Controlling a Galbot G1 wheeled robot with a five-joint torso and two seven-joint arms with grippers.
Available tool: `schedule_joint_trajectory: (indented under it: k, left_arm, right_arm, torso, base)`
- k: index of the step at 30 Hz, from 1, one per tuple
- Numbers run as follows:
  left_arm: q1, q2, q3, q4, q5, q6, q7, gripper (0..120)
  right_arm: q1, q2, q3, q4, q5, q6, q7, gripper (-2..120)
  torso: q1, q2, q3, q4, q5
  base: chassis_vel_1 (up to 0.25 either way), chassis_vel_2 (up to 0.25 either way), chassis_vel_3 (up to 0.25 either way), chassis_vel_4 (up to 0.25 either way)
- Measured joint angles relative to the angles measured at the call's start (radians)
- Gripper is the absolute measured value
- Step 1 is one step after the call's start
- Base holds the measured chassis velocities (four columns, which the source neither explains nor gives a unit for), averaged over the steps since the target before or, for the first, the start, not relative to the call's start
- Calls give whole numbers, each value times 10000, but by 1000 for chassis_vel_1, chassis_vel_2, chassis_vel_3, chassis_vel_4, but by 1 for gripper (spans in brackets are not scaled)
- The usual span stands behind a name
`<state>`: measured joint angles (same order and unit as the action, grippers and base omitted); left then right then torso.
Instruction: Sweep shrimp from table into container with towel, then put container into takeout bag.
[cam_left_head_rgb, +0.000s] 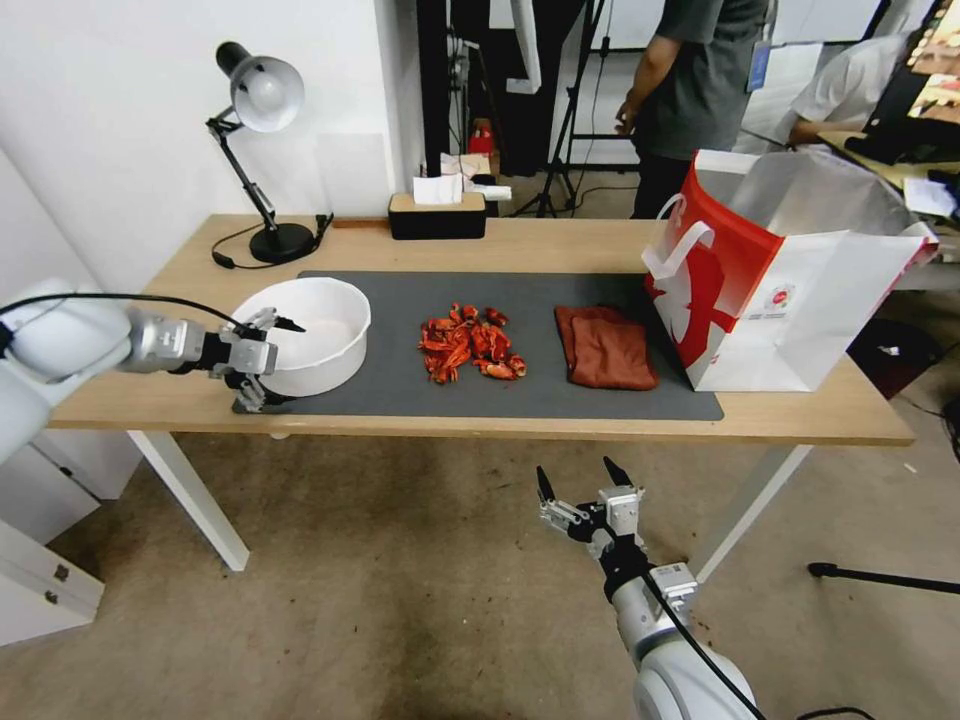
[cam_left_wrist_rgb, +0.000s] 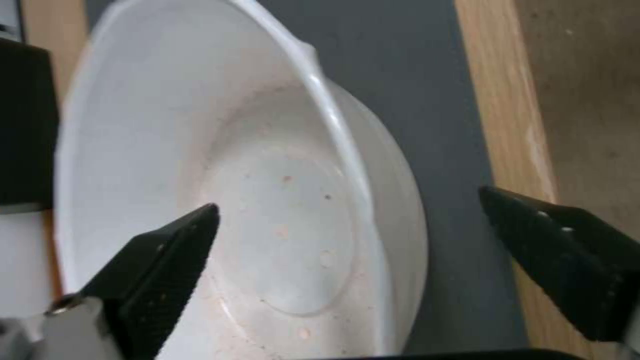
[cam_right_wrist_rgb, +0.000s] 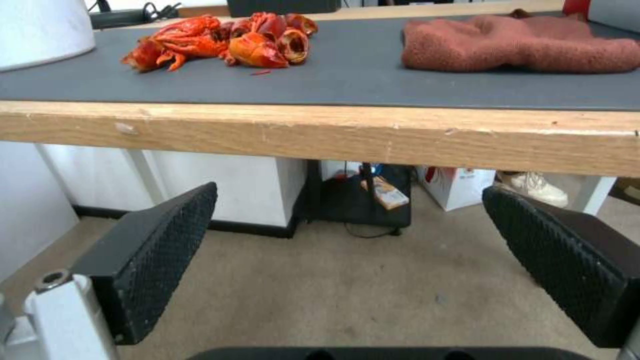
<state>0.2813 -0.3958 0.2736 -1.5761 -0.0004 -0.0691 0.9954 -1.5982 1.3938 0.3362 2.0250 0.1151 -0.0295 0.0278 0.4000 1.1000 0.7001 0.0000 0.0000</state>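
Parted left gripper (cam_left_head_rgb: 268, 360) straddles empty container (cam_left_head_rgb: 318, 330) rim.

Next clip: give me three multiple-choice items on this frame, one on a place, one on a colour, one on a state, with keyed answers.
1. Where does the shrimp pile lie?
A. in the container
B. between the container and the towel
C. inside the takeout bag

2. What colour is the towel?
A. rust-red
B. blue
C. white

3. How is the left pincer?
A. shut on the towel
B. open, astride the container's rim
C. open, below table level

Answers:
1 B: the pile sits on the mat between the container and the towel.
2 A: it is rust-red.
3 B: its fingers stand apart, one over the bowl's inside, one outside.
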Motion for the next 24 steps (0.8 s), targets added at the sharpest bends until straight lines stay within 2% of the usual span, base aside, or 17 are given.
schedule_joint_trajectory:
  k: [2, 4, 8, 10, 11, 12, 13, 15, 16, 19, 20, 22, 24]
  left_arm:
    - [-94, -60, 119, 37, 163, 25, 140, 93]
    - [-412, -187, 549, 130, 517, 43, 377, 81]
    - [-705, -306, 905, 231, 680, 43, 491, 71]
    - [-1063, -457, 1213, 396, 813, 43, 670, 58]
    - [-1063, -457, 1213, 396, 813, 43, 670, 58]
    - [-1228, -515, 1375, 484, 865, 34, 727, 52]
    - [-1228, -515, 1375, 484, 865, 34, 727, 52]
    - [-1507, -590, 1604, 605, 890, 16, 844, 41]
    - [-1507, -590, 1604, 605, 890, 16, 844, 41]
    - [-1719, -645, 1761, 672, 897, -17, 975, 26]
    - [-1719, -645, 1761, 672, 897, -17, 975, 26]
    - [-1749, -646, 1829, 667, 940, -59, 1004, 16]
    - [-1741, -646, 1834, 661, 943, -71, 1004, 13]
  right_arm:
    - [2, 21, -1, -23, 0, 7, 2, 100]
    - [1, 55, -16, -72, -3, 24, 5, 100]
    - [1, 68, -19, -106, -8, 41, 6, 100]
    - [-8, 79, -15, -133, -10, 63, 10, 100]
    - [-8, 79, -15, -133, -10, 63, 10, 100]
    - [-22, 78, -9, -142, -11, 78, 11, 100]
    - [-22, 78, -9, -142, -11, 78, 11, 100]
    - [-37, 78, 10, -177, -10, 106, 12, 100]
    - [-37, 78, 10, -177, -10, 106, 12, 100]
    - [-42, 82, 21, -220, -10, 142, 19, 100]
    - [-42, 82, 21, -220, -10, 142, 19, 100]
    - [-37, 89, 21, -246, -10, 167, 24, 100]
    - [-36, 91, 20, -247, -11, 170, 25, 100]
  torso:
    - [0, 0, 0, 0, 1]
    - [-1, 0, 0, 0, -1]
    - [0, -1, 0, 2, 0]
    - [0, -1, 0, -1, 2]
    - [0, -1, 0, -1, 2]
    - [-1, -1, -1, -1, 0]
    - [-1, -1, -1, -1, 0]
    - [0, 0, 0, 0, 0]
    - [0, 0, 0, 0, 0]
    - [0, 0, 0, -1, 1]
    - [0, 0, 0, -1, 1]
    - [0, -1, 0, 1, 1]
    - [0, 0, 0, 1, 0]
  base:
    - [0, 0, 0, 0]
    - [0, 0, 0, 0]
    - [0, 0, 0, 0]
    - [0, 0, 0, 0]
    - [0, 0, 0, 0]
    - [0, 0, 0, 0]
    - [0, 0, 0, 0]
    - [0, 0, 0, 0]
    - [0, 0, 0, 0]
    - [0, 0, 0, 0]
    - [0, 0, 0, 0]
    - [0, 0, 0, 0]
    - [0, 0, 0, 0]
